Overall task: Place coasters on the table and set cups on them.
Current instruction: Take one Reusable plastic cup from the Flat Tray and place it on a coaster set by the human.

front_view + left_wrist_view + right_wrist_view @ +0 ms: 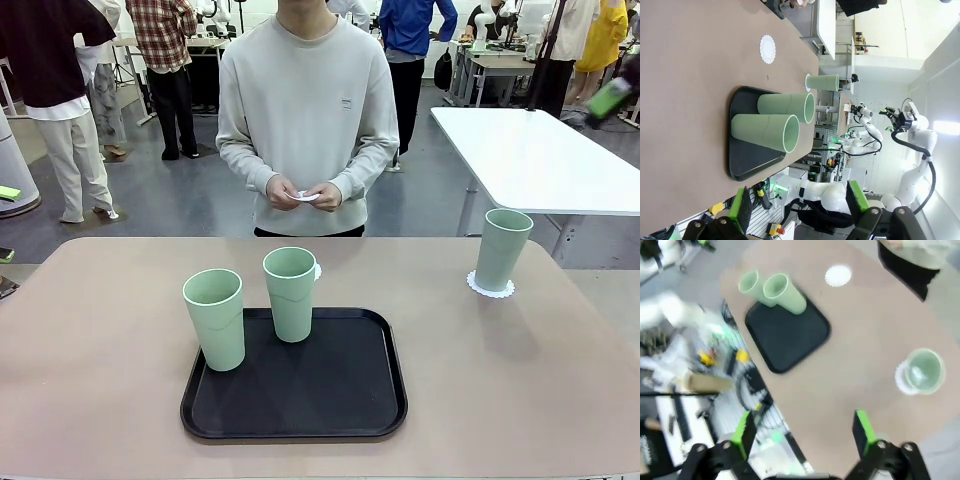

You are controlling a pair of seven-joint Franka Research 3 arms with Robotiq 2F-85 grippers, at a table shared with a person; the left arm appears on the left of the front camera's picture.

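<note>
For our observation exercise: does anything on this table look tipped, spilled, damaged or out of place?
Nothing stands out. The right cup stands upright on its coaster; two more cups stand upright on the black tray. A bare coaster lies flat on the table beyond the tray, unfinished rather than odd.

This is looking like a lab hall: people are standing on a grey floor across the top of the front view, white desks are lining its upper right, and cables are trailing beside the table, left in the right wrist view.
</note>
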